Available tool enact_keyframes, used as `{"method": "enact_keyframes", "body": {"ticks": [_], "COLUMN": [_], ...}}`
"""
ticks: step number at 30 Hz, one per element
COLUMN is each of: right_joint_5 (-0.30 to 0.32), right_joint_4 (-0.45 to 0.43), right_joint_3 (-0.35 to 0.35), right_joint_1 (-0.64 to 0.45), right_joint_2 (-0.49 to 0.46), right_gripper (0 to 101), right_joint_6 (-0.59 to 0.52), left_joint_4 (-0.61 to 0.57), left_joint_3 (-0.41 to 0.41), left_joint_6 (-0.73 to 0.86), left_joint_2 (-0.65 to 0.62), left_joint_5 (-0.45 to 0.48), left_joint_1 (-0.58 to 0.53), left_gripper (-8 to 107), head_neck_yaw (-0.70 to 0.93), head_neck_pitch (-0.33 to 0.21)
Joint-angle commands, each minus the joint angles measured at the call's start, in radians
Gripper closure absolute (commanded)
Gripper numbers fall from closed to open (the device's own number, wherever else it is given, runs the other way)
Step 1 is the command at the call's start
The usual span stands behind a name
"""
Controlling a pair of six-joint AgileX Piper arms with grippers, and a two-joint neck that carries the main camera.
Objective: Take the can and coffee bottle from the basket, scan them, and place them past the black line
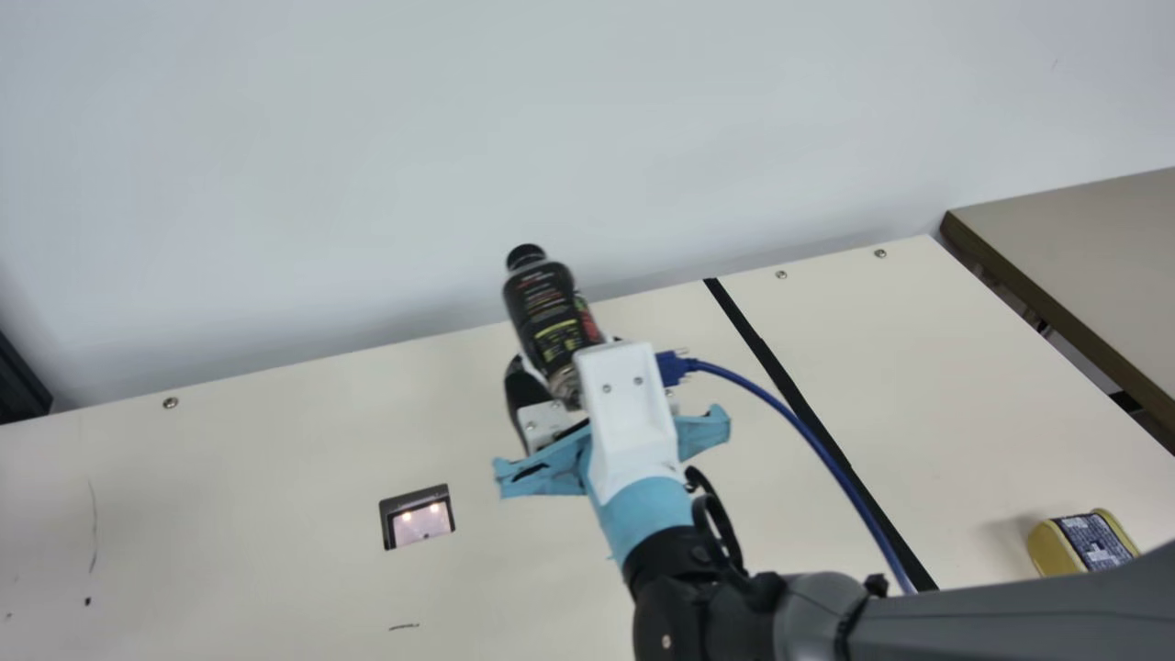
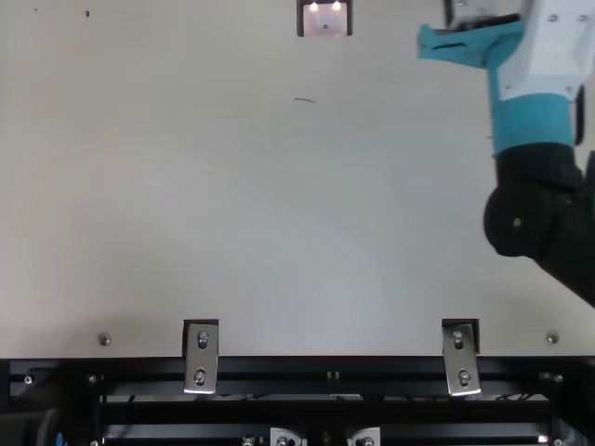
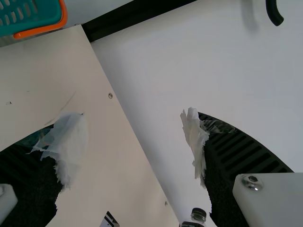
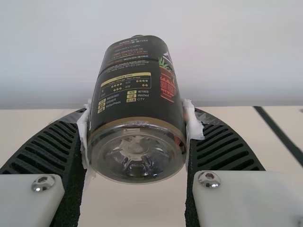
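Placing stage, I reckon: right gripper [image 4: 138,115] clamped on coffee bottle [image 1: 549,312]; next, cross the black line [image 1: 780,367] to its right.

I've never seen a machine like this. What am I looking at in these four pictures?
This is a two-armed robot at a cream table. The main view comes from a camera on its neck, the top view from a fixed camera above, and the two wrist views from cameras on the arms.

The right hand grips a dark coffee bottle, held up off the table. The left hand is open and holds nothing; its camera also catches a teal basket.

Set into the table is a small lit window, probably the scanner. A yellow can lies past the black line.
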Motion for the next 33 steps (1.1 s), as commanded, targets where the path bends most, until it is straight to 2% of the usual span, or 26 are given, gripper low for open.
{"method": "enact_keyframes", "body": {"ticks": [1, 12, 24, 33], "right_joint_5": [-0.012, -0.064, -0.099, -0.116], "right_joint_4": [0.004, 0.014, 0.009, 0.026], "right_joint_3": [0.024, 0.121, 0.178, 0.198], "right_joint_1": [-0.030, -0.156, -0.238, -0.262], "right_joint_2": [-0.010, -0.051, -0.072, -0.088], "right_gripper": [101, 101, 101, 101], "right_joint_6": [0.004, 0.032, 0.059, 0.049], "left_joint_4": [0.000, 0.000, 0.000, 0.000], "left_joint_3": [0.000, 0.000, 0.000, 0.000], "left_joint_6": [0.000, 0.000, 0.000, 0.000], "left_joint_2": [0.000, 0.000, 0.000, 0.000], "left_joint_5": [0.000, 0.000, 0.000, 0.000], "left_joint_1": [0.000, 0.000, 0.000, 0.000], "left_gripper": [9, 9, 9, 9], "head_neck_yaw": [-0.013, -0.013, -0.023, -0.195], "head_neck_pitch": [-0.029, -0.029, -0.030, -0.031]}}
